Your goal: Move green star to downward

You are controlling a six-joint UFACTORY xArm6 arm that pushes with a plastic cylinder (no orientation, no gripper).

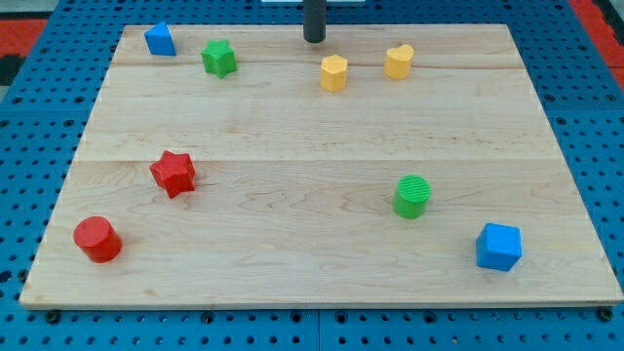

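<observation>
The green star [219, 58] lies near the top left of the wooden board [312, 263]. My tip [314, 39] stands at the view's top centre, to the right of the green star and well apart from it. The yellow hexagon block [333, 73] lies just below and to the right of my tip.
A blue block [160, 40] lies left of the green star at the top left corner. A yellow heart [398, 61] lies at the top right. A red star [174, 174] and a red cylinder [97, 239] lie at left. A green cylinder [412, 196] and a blue cube [499, 246] lie at the lower right.
</observation>
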